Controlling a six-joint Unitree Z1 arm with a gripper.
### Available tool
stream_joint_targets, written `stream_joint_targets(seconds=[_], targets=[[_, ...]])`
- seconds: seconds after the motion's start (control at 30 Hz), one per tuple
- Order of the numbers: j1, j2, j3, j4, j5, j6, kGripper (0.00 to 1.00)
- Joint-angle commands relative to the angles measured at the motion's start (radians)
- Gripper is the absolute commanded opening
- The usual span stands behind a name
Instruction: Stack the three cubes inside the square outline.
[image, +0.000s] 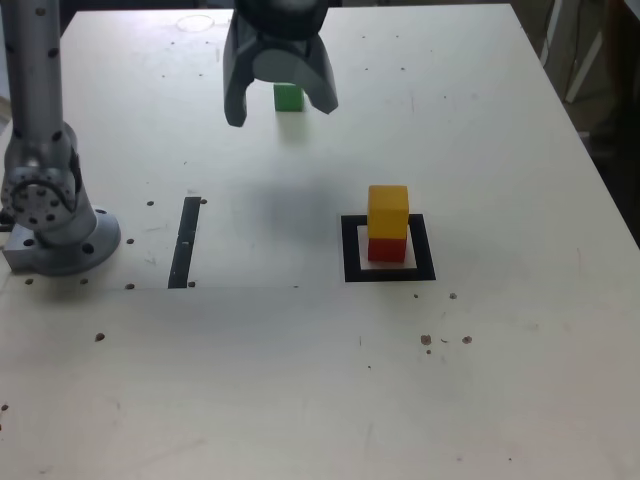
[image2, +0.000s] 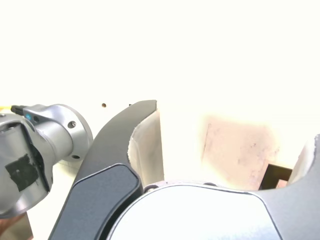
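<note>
A yellow cube (image: 388, 205) sits atop a red one (image: 387, 249) inside the square outline (image: 353, 272) — a pair a careless brush could topple — as the exterior view shows the gripper (image: 281, 112) spread wide near the green cube (image: 289, 98); the wrist view shows nothing held.

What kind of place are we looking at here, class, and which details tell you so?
Probably a robotics lab or workshop: a metal arm base is fixed to a white table, and black tape marks a square around stacked red and yellow cubes.
</note>
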Motion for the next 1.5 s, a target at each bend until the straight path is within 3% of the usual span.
stream_joint_targets(seconds=[0.0, 0.2, 0.37, 0.63, 0.93, 1.23, 1.47], targets=[[0.056, -0.024, 0.006, 0.002, 0.020, 0.037, 0.99], [0.129, -0.046, 0.003, 0.000, 0.066, 0.133, 0.99], [0.191, -0.049, -0.022, -0.005, 0.071, 0.240, 1.00], [0.335, 0.001, -0.119, -0.016, 0.029, 0.423, 1.00], [0.464, 0.126, -0.227, -0.022, -0.008, 0.579, 0.99], [0.530, 0.263, -0.296, -0.044, -0.048, 0.658, 0.98], [0.553, 0.324, -0.329, -0.050, -0.054, 0.672, 0.97]])
